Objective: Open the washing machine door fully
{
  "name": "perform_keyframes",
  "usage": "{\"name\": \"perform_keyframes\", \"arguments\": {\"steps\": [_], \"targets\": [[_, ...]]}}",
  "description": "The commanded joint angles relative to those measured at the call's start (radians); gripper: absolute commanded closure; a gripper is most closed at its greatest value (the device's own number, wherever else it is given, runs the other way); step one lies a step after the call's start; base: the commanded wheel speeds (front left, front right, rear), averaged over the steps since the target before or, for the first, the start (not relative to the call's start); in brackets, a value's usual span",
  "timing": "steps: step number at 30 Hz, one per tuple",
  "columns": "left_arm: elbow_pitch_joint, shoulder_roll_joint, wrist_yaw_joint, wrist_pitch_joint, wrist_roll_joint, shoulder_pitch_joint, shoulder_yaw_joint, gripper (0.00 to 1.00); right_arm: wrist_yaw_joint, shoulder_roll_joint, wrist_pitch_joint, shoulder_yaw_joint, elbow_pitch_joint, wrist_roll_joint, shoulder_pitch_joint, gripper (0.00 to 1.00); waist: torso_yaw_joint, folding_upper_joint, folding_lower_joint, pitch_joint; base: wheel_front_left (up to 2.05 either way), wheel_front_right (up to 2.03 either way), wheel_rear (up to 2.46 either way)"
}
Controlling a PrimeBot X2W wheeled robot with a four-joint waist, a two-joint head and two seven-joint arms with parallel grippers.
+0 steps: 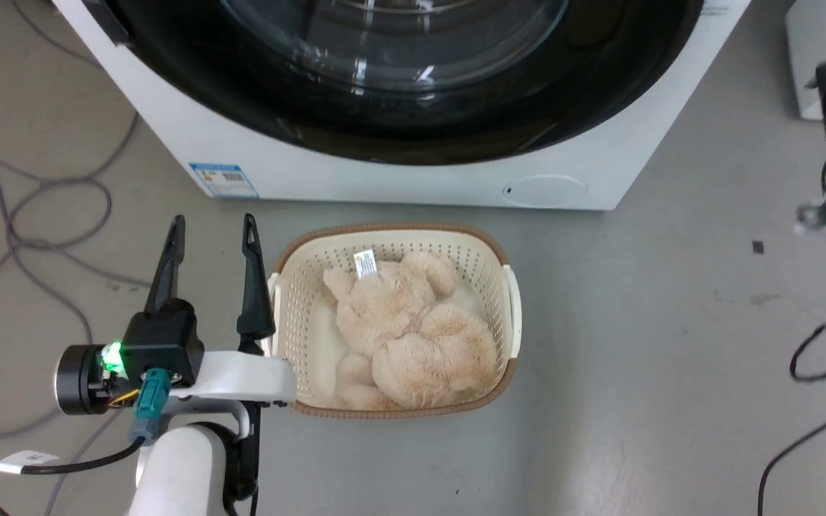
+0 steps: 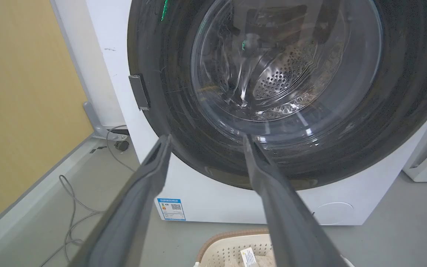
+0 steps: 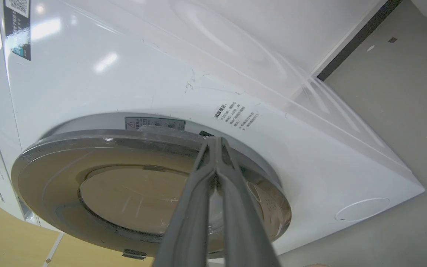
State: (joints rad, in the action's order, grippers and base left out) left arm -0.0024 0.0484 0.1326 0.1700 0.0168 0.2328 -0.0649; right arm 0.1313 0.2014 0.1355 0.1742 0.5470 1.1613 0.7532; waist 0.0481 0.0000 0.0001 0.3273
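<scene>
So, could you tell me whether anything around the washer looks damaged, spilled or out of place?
Nothing much: the big white front-loading washing machine bears faint scuffs on its front panel, and loose grey cables trail on the floor left of it. Nothing looks spilled.

Top edge crops the washing machine door (image 1: 399, 79)

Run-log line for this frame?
left gripper: open, beside basket | right gripper: shut, tips at rim of washing machine door, side opposite hinge | door: not fully open
</scene>
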Motion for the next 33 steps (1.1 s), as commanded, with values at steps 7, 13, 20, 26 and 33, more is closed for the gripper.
{"name": "perform_keyframes", "arguments": {"steps": [7, 13, 20, 26, 33], "targets": [[-0.005, 0.001, 0.021, 0.024, 0.006, 0.044, -0.013, 0.00, 0.000, 0.033, 0.009, -0.032, 0.089, 0.058, 0.163, 1.00, 0.018, 0.0000, -0.0001, 0.054, 0.00, 0.00, 0.00], [-0.008, 0.001, 0.035, 0.037, 0.012, 0.068, -0.023, 0.00, 0.000, 0.054, 0.025, -0.061, 0.152, 0.094, 0.271, 1.00, 0.032, 0.0000, -0.0001, 0.092, 0.00, 0.00, 0.00], [-0.010, 0.001, 0.052, 0.051, 0.014, 0.089, -0.030, 0.00, 0.000, 0.057, 0.052, -0.094, 0.209, 0.148, 0.358, 1.00, 0.037, 0.0000, -0.0001, 0.130, 0.00, 0.00, 0.00], [-0.010, 0.002, 0.066, 0.064, 0.017, 0.113, -0.041, 0.00, 0.000, 0.061, 0.103, -0.137, 0.233, 0.192, 0.406, 1.00, 0.039, 0.0000, -0.0001, 0.158, 0.00, 0.00, 0.00], [-0.005, 0.002, 0.071, 0.079, 0.017, 0.141, -0.043, 0.00, -0.001, 0.054, 0.163, -0.183, 0.252, 0.257, 0.487, 1.00, 0.037, 0.0000, -0.0001, 0.197, 0.00, 0.00, 0.00]]}}
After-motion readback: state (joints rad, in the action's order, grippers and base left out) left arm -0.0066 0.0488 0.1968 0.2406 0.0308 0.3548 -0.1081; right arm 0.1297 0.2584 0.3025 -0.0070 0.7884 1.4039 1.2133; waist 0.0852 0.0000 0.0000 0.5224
